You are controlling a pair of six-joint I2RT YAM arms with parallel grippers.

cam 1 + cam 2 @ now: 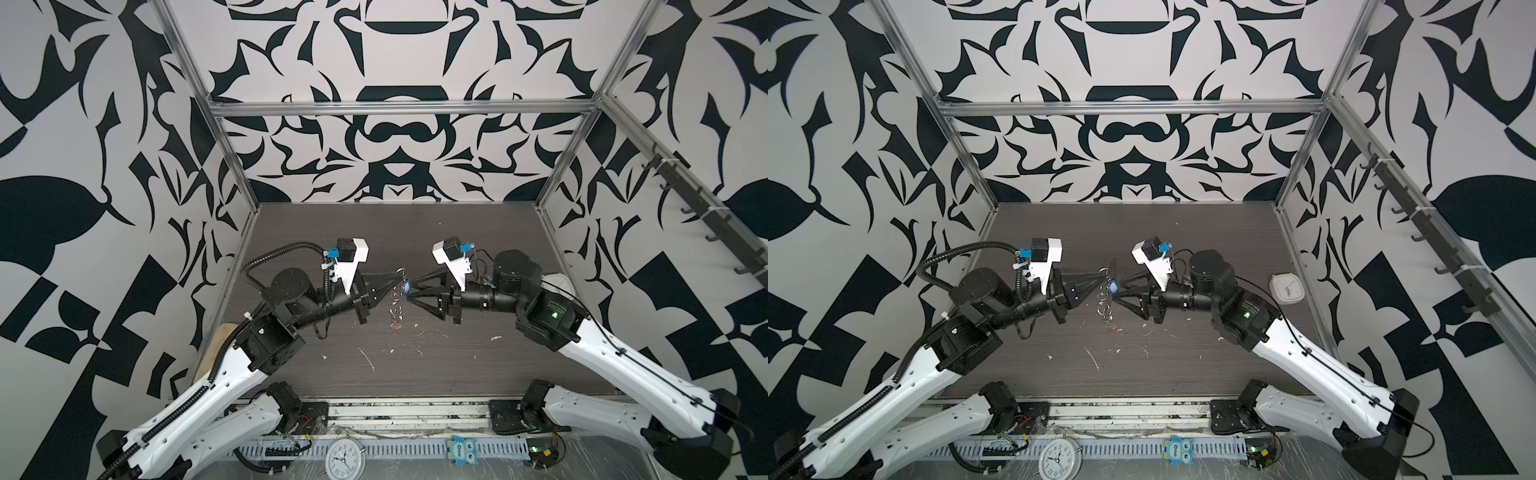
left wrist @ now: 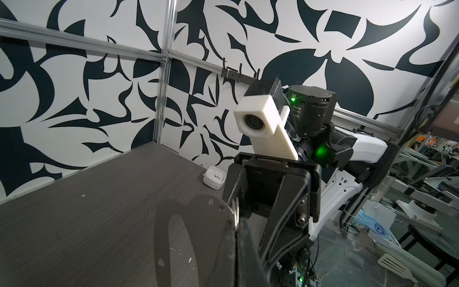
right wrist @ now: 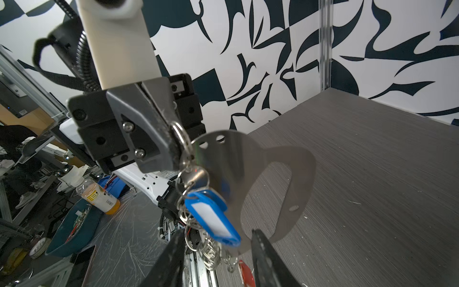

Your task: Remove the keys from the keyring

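Table (image 1: 457, 374): dark wood grain, flecked with white scuffs toward its near middle. I noted both arms reaching in from the near corners and meeting tip to tip above the middle of the table.

Left gripper (image 1: 400, 275) (image 1: 1103, 275): jaws pressed together on the topmost ring of the keyring. The right wrist view showed that ring nipped at the very tip of the jaws (image 3: 173, 139).

Right gripper (image 1: 409, 291) (image 1: 1113, 293): jaws spread, facing the left gripper and just beside the hanging chain. In the right wrist view, its two fingers (image 3: 171, 258) stood either side of the blue key's lower end, with a gap on both sides and no contact that I could see.

Small white clock (image 1: 1286, 288) (image 2: 214, 180): lay on the table near the right wall, well apart from the work.

Keyring (image 1: 395, 305) (image 1: 1105, 307) (image 3: 182, 139): a chain of thin silvery rings, hanging straight down from the left jaws.

Blue key (image 1: 406, 286) (image 1: 1112, 287) (image 3: 213, 218): attached high on the chain, with a white label panel. It hung tilted, and its free end lay between the right jaws.

Red key (image 1: 397, 329) (image 1: 1113, 329) (image 3: 246, 273): at the bottom end of the chain, high over the table.
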